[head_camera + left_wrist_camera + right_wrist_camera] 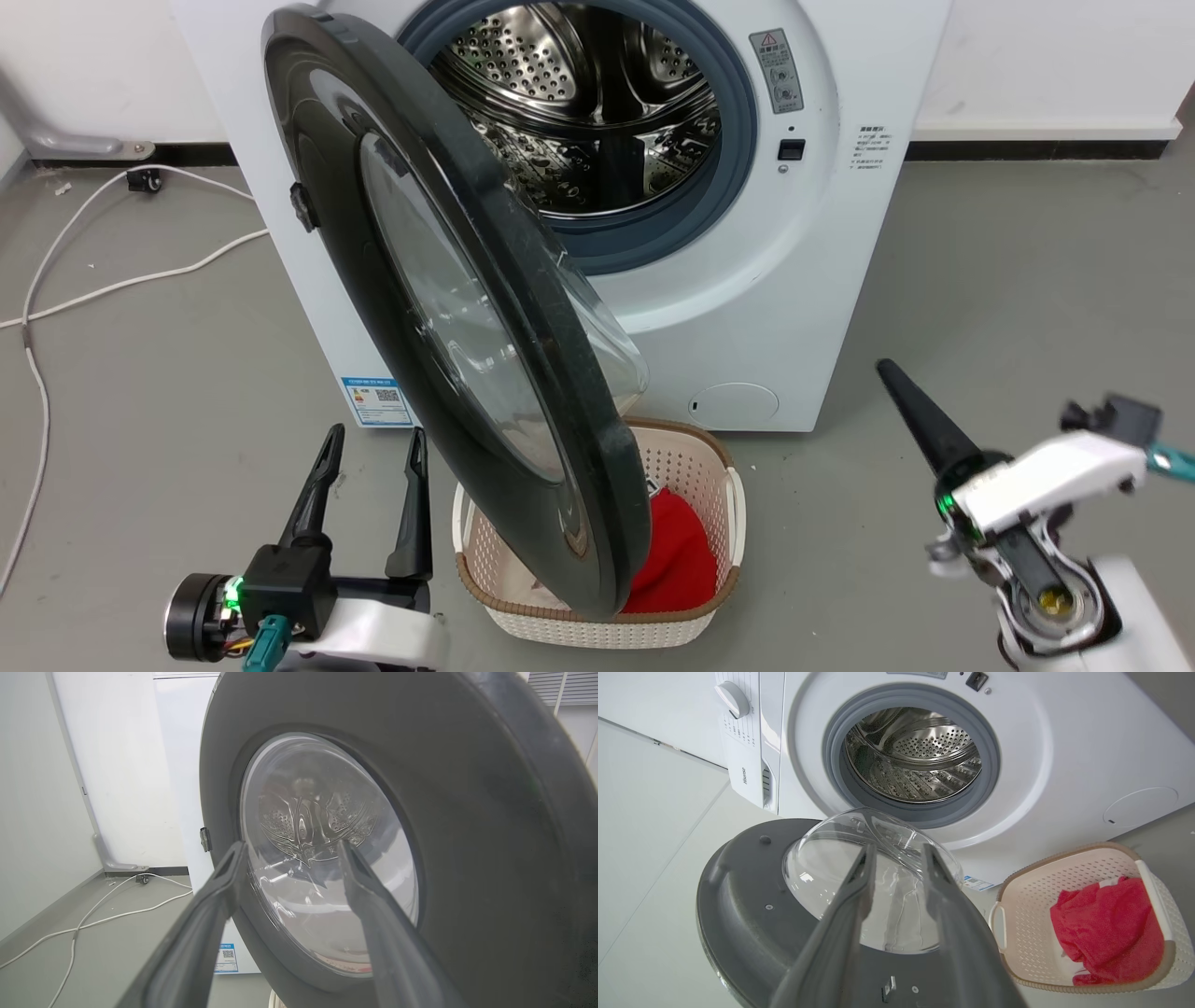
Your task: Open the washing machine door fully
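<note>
The white washing machine stands with its steel drum exposed. The washing machine door, glossy black with a clear bulging window, is hinged at the left and swung out about edge-on toward me. My left gripper is open at the lower left, just left of the door's lower edge, touching nothing. In the left wrist view its fingers point at the door's outer face. My right gripper hovers at the right, apart from the machine. The right wrist view shows it open, facing the door's inner side.
A cream laundry basket holding a red cloth sits on the floor under the door's lower edge, in front of the machine. A white cable trails over the grey floor at the left. A white wall runs behind.
</note>
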Motion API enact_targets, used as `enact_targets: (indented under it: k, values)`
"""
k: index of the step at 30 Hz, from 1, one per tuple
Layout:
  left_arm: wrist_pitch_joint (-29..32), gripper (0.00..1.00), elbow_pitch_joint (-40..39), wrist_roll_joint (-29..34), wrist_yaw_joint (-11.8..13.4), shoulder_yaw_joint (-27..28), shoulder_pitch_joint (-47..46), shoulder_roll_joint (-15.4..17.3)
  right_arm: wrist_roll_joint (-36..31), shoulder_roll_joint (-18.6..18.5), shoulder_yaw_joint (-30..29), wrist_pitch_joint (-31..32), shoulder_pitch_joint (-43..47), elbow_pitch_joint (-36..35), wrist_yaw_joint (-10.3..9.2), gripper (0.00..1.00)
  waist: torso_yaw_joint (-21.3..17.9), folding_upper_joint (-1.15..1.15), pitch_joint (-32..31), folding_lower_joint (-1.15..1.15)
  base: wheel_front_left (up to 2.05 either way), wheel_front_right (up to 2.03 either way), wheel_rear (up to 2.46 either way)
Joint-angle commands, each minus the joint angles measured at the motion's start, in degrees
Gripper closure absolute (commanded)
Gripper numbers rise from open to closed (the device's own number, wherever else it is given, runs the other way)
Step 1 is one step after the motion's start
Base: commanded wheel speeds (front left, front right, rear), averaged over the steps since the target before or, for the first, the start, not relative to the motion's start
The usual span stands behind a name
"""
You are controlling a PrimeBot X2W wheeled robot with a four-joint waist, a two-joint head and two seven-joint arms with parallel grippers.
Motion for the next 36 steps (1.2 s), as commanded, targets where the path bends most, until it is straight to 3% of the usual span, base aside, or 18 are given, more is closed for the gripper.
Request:
enact_targets:
  k: [1,10,13,20,26,36]
  values:
    - [-0.14,0.0,0.11,0.06,-0.04,0.27,0.59,0.0,-1.87,-0.24,-0.61,-2.46,1.9,-1.13,0.0,0.0,-0.12,0.0,-0.21,0.01,0.0,0.0,0.0]
    - [-0.14,0.0,0.46,0.07,-0.21,1.53,1.09,-0.01,-24.33,2.36,-7.82,-22.43,10.14,-1.82,0.0,0.0,-0.74,0.0,-0.5,0.01,0.0,0.0,0.0]
    - [-0.14,0.0,0.48,0.29,-0.44,2.18,0.95,-0.01,-37.26,1.78,-11.17,-25.38,10.51,-3.94,0.0,0.0,-1.02,0.0,-0.47,0.01,0.0,0.0,0.0]
    - [-0.14,0.0,0.09,0.96,-0.56,3.08,0.3,-0.01,-63.99,5.25,-14.26,-26.54,13.97,-16.24,-0.01,0.0,-1.3,0.0,-0.37,0.01,0.0,0.0,0.0]
    - [-0.14,0.0,-0.02,1.29,-0.89,3.31,-0.02,-0.01,-72.8,6.57,-12.15,-25.75,18.7,-21.6,-0.01,0.0,-1.26,0.0,-0.23,0.01,0.0,0.0,0.0]
    - [-0.14,0.0,0.15,1.63,-0.92,3.47,-0.31,-0.01,-70.88,6.69,-10.24,-25.63,21.18,-19.16,-0.02,0.0,-1.44,0.0,0.08,0.01,0.0,0.0,0.0]
